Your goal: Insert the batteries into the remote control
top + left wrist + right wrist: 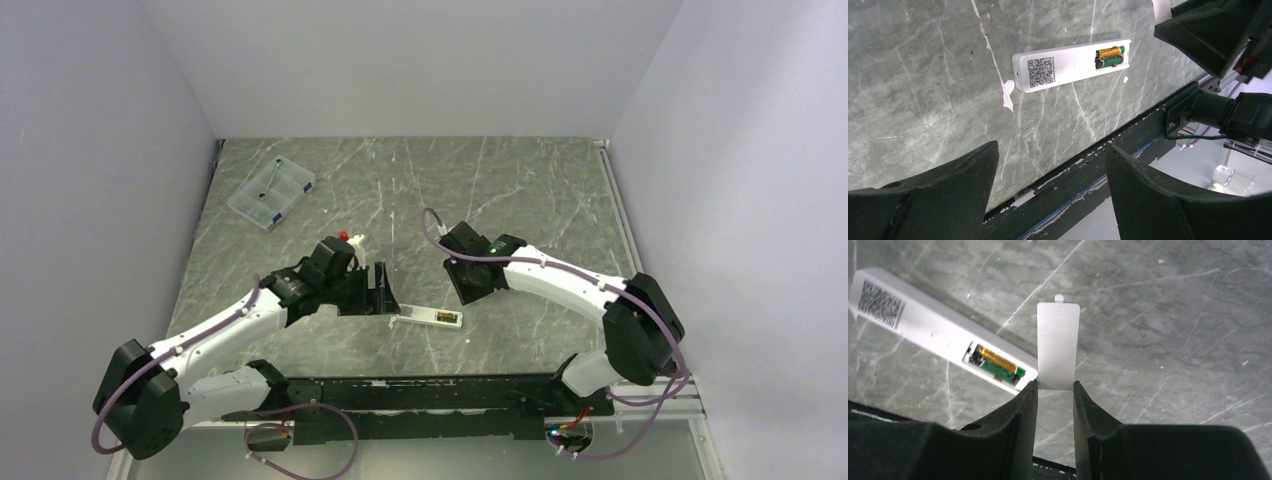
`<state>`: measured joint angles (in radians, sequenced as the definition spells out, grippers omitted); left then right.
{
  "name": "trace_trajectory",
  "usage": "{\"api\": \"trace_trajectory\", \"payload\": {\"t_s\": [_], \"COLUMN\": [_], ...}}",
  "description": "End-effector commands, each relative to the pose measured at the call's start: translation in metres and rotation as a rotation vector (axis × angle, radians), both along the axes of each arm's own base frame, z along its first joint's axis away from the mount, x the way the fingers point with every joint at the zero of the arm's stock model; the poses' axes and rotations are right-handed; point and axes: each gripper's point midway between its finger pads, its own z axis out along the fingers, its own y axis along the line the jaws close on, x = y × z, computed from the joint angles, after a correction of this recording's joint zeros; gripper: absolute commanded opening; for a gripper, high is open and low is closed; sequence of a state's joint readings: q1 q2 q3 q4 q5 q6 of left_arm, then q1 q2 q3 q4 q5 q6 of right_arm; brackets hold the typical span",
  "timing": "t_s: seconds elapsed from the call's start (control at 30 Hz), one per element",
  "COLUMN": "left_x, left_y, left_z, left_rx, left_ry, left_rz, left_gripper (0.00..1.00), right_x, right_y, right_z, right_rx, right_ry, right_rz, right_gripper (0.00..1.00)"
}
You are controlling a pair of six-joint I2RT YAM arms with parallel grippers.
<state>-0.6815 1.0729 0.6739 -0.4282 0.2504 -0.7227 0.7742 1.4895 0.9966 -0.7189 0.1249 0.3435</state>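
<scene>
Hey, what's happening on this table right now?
Two robot arms are putting the cover on a remote. The remote lies face down on the table, and both batteries already sit in its open back. The right tool pinches the white cover by one end, close to the remote's battery end, not yet fitted. The left tool hangs open nearby, holding nothing.

remote control (1063, 67) white, black QR patch (1040, 70) | batteries (1110, 52) orange, green | cover (1058, 345) white | table (923, 90) grey-green — white veins

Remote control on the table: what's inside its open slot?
Inside the remote control, an orange battery and a green battery lie side by side. Whatever sits beneath them is covered.
</scene>
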Motion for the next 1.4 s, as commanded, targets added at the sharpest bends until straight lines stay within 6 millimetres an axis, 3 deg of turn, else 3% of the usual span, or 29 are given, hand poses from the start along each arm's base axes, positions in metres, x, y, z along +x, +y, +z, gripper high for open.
{"api": "trace_trajectory", "payload": {"t_s": [0.0, 0.37, 0.97, 1.37], "left_x": [-0.006, -0.026, 0.0, 0.024], "left_y": [-0.009, -0.028, -0.052, -0.059], "left_z": [-0.002, -0.023, -0.055, -0.064], "left_rx": [-0.037, -0.145, -0.169, -0.126], "left_ry": [0.042, 0.236, 0.295, 0.269], "left_rz": [-0.025, 0.004, 0.077, 0.09], "left_gripper": [0.83, 0.8, 0.81, 0.81], "right_x": [-0.014, -0.038, -0.058, -0.071], "right_y": [-0.004, -0.003, 0.001, 0.0], "right_z": [0.01, 0.022, 0.021, 0.015], "right_rx": [-0.014, 0.035, 0.107, 0.127], "right_ry": [-0.025, -0.03, 0.026, 0.047], "right_rz": [0.043, 0.082, 0.045, 0.034], "right_gripper": [0.13, 0.13, 0.13, 0.13]}}
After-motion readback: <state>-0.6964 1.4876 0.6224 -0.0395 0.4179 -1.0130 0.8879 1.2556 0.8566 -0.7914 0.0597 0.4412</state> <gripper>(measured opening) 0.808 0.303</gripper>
